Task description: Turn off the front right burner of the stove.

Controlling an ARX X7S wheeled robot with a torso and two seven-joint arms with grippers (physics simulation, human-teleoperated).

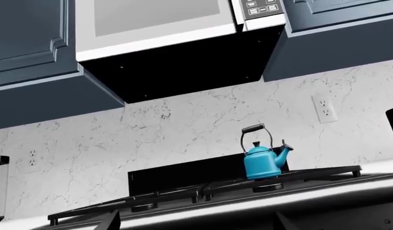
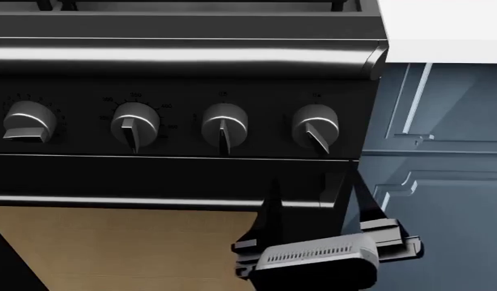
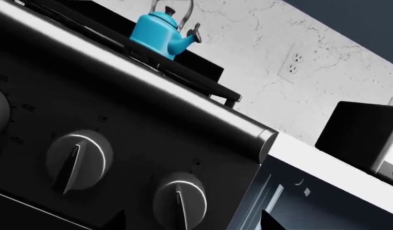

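Observation:
The stove (image 2: 183,54) fills the head view with its glossy front rail and four round knobs. The far right knob (image 2: 316,127) has its pointer tilted down and to the right; the knob beside it (image 2: 224,126) points straight down. My right gripper (image 2: 313,203) is open, just below the far right knob and not touching it. In the right wrist view that knob (image 3: 179,201) sits beyond my open fingertips (image 3: 270,221). My left gripper (image 1: 195,225) is open and empty, low in front of the stove's rail (image 1: 248,203). A burner cap (image 1: 268,188) shows under the grate; I cannot tell whether it is the front right burner.
A blue kettle (image 1: 263,160) stands on the right side of the grates and also shows in the right wrist view (image 3: 159,29). A blue-grey cabinet (image 2: 442,151) under a white counter adjoins the stove's right side. A microwave (image 1: 158,24) hangs above. A black appliance (image 3: 363,134) sits on the counter.

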